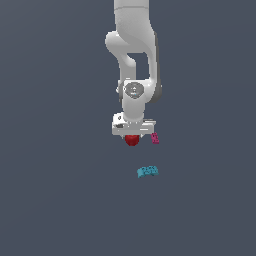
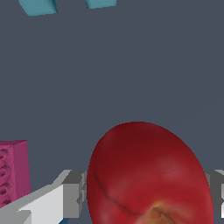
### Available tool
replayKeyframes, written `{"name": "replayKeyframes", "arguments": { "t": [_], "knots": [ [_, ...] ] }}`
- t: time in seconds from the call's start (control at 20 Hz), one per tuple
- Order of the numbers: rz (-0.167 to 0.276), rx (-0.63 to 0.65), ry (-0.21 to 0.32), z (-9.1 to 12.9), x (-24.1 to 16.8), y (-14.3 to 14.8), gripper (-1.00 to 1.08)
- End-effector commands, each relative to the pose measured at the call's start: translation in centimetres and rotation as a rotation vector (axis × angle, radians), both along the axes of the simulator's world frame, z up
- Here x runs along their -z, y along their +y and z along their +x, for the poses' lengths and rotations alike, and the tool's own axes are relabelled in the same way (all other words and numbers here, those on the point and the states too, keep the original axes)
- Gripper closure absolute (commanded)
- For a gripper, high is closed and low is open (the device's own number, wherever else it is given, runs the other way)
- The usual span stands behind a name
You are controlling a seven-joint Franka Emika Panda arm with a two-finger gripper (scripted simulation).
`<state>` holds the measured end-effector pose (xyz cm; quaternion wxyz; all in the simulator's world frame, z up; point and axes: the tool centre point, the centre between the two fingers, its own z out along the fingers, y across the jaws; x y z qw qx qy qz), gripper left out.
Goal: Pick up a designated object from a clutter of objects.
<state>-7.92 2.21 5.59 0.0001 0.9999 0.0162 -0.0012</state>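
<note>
Hanging straight down from the top of the exterior view, the white arm (image 1: 132,55) carries its gripper (image 1: 132,136) low over the dark grey floor (image 1: 60,190), right at the dark red apple-like object (image 1: 132,140). In the wrist view the apple (image 2: 146,173) fills the space between the two grey fingers (image 2: 72,192), one on each of its sides; they look pressed against its skin, so the fingers appear clamped on it, though the contact edges are partly hidden by the fruit itself. Whether the apple rests on the floor or is lifted off it cannot be told. Just beside the gripper, on the exterior view's right, lies the flat magenta block (image 1: 155,138); the wrist view shows its studded face (image 2: 12,173) close to one finger. The cyan studded brick (image 1: 148,171) sits nearer the camera in the exterior view, well apart from the apple, slightly to the right. A small blue sliver (image 2: 64,221) peeks out beneath one finger in the wrist view.
</note>
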Motion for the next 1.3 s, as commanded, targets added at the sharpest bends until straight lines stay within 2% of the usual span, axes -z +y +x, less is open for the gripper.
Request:
{"name": "replayKeyframes", "arguments": {
  "t": [0.0, 0.45, 1.25],
  "knots": [
    [0.0, 0.0, -0.003, 0.0, -0.9, 0.3, 1.08],
    [-0.001, -0.001, -0.003, -0.7, -6.0, 2.4, 1.08],
    [-0.002, -0.001, -0.003, -2.6, -20.4, 8.3, 1.08]
  ]
}}
